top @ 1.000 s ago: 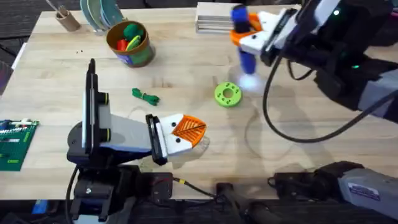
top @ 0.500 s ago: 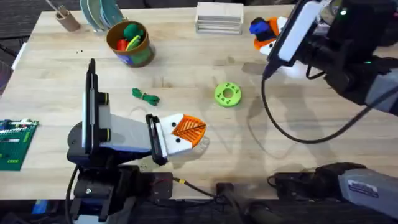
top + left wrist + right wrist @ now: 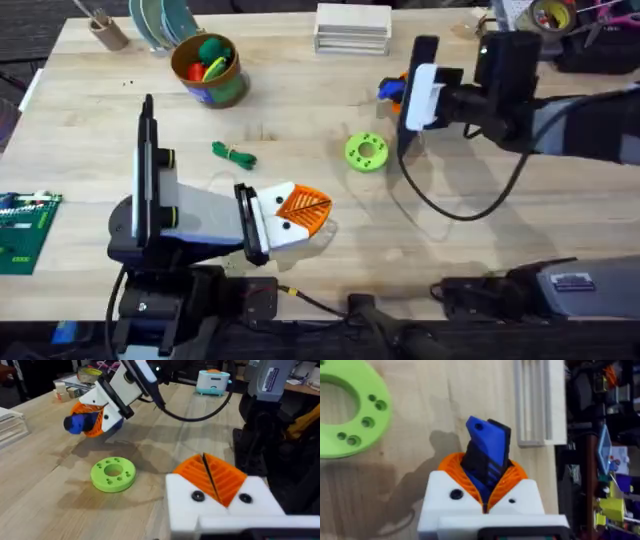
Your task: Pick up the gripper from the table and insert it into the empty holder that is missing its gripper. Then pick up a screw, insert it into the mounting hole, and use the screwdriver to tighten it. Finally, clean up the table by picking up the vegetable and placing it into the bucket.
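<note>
My right gripper (image 3: 400,92) hovers low over the table (image 3: 480,230), just behind a green disc, shut on the blue screwdriver (image 3: 386,90). In the right wrist view the screwdriver (image 3: 487,445) sticks out from between the orange pads (image 3: 451,467). The left wrist view shows it as a blue stub (image 3: 75,423). My left gripper (image 3: 295,210) rests shut near the front edge, its orange pads (image 3: 225,477) pressed together with nothing between them. The dark-green vegetable (image 3: 234,153) lies on the wood left of centre. The bucket (image 3: 208,70) stands at the back left. The loose gripper, holder and screw are out of view.
A bright green disc with holes (image 3: 365,152) lies mid-table. A white slotted box (image 3: 352,28) sits at the back edge, with a dish rack (image 3: 160,20) at the back left. A green circuit board (image 3: 20,230) lies at the left front. A black cable loops under the right arm.
The right arm has swung back down toward the table behind the green disc, carrying the screwdriver with it. The left arm has not moved.
</note>
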Robot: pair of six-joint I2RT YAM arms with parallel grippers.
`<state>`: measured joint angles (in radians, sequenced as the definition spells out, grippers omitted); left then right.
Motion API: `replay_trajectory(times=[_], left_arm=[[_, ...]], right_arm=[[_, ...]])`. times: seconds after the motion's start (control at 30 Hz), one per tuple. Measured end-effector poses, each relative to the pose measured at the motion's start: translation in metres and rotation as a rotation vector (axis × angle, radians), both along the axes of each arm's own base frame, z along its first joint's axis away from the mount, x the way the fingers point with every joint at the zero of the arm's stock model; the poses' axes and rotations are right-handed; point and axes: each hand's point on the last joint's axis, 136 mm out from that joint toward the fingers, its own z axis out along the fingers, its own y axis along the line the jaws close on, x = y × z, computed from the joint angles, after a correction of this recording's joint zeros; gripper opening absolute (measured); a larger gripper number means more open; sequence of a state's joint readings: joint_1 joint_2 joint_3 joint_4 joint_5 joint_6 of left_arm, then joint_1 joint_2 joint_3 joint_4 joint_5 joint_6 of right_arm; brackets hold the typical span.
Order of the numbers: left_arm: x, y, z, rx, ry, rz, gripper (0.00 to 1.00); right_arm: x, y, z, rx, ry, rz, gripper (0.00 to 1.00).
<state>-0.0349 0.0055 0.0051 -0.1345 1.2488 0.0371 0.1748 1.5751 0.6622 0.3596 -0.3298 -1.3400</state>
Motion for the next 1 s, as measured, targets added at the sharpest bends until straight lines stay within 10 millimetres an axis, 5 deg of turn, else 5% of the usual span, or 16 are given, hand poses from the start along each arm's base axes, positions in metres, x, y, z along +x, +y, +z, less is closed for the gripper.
replay_trajectory(times=[0.3,0.43,0.57,1.0], left_arm=[[0.0,0.0,0.0,0.0,0.0,0.0,0.004],[0.0,0.0,0.0,0.0,0.0,0.0,0.004],[0.0,0.0,0.0,0.0,0.0,0.0,0.004],[0.0,0.0,0.0,0.0,0.0,0.0,0.008]], right_arm=[[-0.001,0.005,-0.027,-0.049,0.037,0.045,0.049],[-0.005,0.004,-0.036,-0.053,0.072,0.045,0.319],[0.002,0.002,-0.028,-0.044,0.059,0.03,0.775],[-0.006,0.002,-0.02,-0.009,0.09,0.0,0.801]])
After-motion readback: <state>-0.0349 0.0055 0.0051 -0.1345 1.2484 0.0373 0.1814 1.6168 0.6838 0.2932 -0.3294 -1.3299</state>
